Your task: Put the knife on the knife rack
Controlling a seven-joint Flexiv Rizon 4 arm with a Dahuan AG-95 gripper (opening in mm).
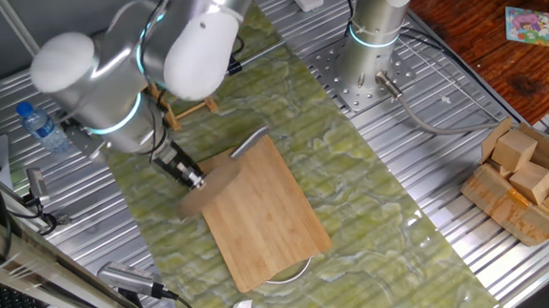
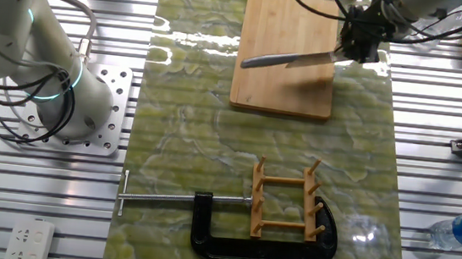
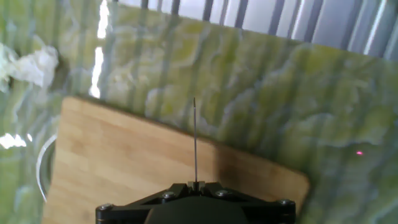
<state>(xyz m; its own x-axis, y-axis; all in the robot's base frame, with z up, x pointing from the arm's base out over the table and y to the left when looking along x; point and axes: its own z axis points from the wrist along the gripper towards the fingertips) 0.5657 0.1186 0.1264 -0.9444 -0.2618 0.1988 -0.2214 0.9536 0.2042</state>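
Note:
My gripper (image 2: 353,49) is shut on the knife (image 2: 289,60) and holds it above the bamboo cutting board (image 2: 284,92). It grips the blade end, and the slim silver handle (image 1: 248,143) points away from it. In the hand view the knife (image 3: 194,140) shows edge-on as a thin line running out from the gripper (image 3: 195,184) over the board (image 3: 124,162). The knife rack (image 2: 285,204), light wood with upright pegs, stands apart from the board on the green mat. In one fixed view the rack (image 1: 193,107) is mostly hidden behind my arm.
A black clamp (image 2: 229,241) with a long steel screw grips the rack's base. A second arm's base (image 2: 89,107) stands beside the mat. A water bottle (image 1: 44,127), a box of wooden blocks (image 1: 529,181) and crumpled paper (image 3: 37,65) lie around the edges.

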